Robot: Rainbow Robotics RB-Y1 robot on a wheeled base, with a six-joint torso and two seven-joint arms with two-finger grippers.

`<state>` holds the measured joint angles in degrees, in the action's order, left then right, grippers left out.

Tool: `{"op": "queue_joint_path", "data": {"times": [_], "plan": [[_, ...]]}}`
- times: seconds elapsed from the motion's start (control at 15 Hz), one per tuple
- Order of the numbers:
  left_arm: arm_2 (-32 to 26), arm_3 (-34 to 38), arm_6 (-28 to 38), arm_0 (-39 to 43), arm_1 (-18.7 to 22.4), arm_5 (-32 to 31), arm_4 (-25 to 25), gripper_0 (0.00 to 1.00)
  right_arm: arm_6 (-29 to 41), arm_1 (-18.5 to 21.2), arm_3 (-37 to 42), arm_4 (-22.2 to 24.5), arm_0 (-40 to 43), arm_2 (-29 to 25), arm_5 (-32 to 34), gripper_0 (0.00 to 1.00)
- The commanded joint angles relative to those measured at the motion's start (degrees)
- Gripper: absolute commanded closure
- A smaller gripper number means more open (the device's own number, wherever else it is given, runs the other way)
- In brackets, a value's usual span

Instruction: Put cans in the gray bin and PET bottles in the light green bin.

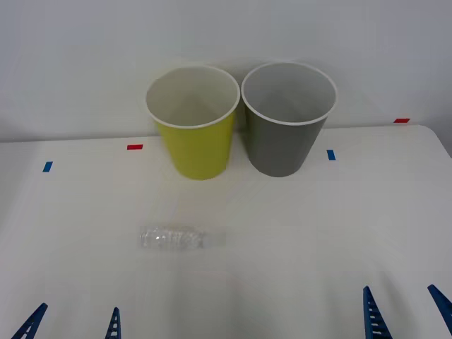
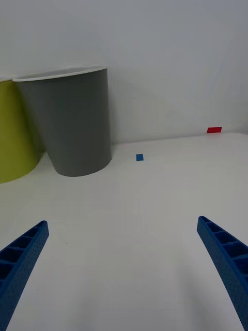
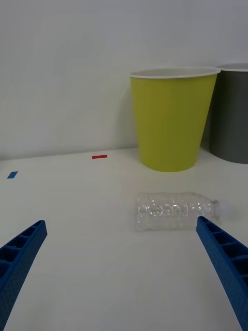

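Clear PET bottle (image 1: 173,238) on its side just ahead of the left gripper's (image 1: 73,323) wide-open, empty fingers (image 3: 222,258).

White table (image 1: 296,233) w/ red (image 1: 134,147), blue tape marks (image 1: 330,155).

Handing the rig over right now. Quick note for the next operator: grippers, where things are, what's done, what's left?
Left gripper: open, holding nothing, raised at the table's near edge on the left.
Right gripper: open, holding nothing, near edge on the right.
PET bottle: lying on its side on the table, in front of the bins, nearer the left gripper, untouched.
Light green bin and gray bin: upright side by side at the back, green on the left; what shows of their insides is bare.
Done: nothing binned yet.
Left: pick up the bottle, probably with the left gripper, and drop it in the light green bin.
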<state>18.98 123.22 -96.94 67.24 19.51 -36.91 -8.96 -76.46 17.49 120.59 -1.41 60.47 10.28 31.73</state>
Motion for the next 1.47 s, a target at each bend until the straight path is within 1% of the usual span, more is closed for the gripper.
{"op": "queue_joint_path", "data": {"times": [0.07,0.27,0.33,0.4,0.47,0.53,0.73,0.87,1.0,1.07,1.33,1.47], "plan": [[0.0,0.0,0.0,0.0,0.0,0.0,0.0,0.0,0.0,0.0,0.0,0.0,0.0,0.0,0.0,0.0],[0.0,0.0,0.0,0.0,0.0,0.0,0.0,0.0,0.0,0.0,0.0,0.0,0.0,0.0,0.0,0.0],[-0.44,-1.93,0.09,-1.49,1.14,0.97,-0.09,0.0,0.0,0.0,0.0,0.0,0.0,0.0,0.0,0.0],[0.88,-2.02,0.09,-2.37,2.37,0.18,-1.76,0.0,0.0,0.0,0.0,0.0,0.0,0.0,0.0,0.0],[0.62,-2.02,0.09,-2.29,2.55,0.88,-0.97,0.0,0.0,0.0,0.0,0.0,0.0,0.0,0.0,0.0],[-1.23,-2.02,0.0,-2.11,3.34,0.97,-0.53,0.0,0.0,0.0,0.0,0.0,0.0,0.0,0.0,0.0],[-2.81,-1.32,-0.09,-2.64,5.54,0.97,-0.35,0.0,0.0,0.0,0.0,0.0,0.0,0.0,0.0,0.0],[-3.87,-1.32,-0.09,-2.99,7.91,3.16,-0.62,0.0,0.0,0.0,0.0,0.0,0.0,0.0,0.0,0.0],[-4.48,-1.32,0.09,-4.39,10.9,3.6,-1.23,0.0,0.0,0.0,0.0,0.0,0.0,0.0,0.0,0.0],[-5.01,-1.32,0.0,-4.92,11.51,5.36,-1.41,0.0,0.0,0.0,0.0,0.0,0.0,0.0,0.0,0.0],[-5.54,-1.32,0.17,-9.05,16.52,11.07,-3.08,0.0,0.0,0.0,0.0,0.0,0.0,0.0,0.0,0.0],[-5.62,-1.41,0.17,-12.74,20.3,14.24,-4.22,0.0,0.0,0.0,0.0,0.0,0.0,0.0,0.0,0.0]]}}
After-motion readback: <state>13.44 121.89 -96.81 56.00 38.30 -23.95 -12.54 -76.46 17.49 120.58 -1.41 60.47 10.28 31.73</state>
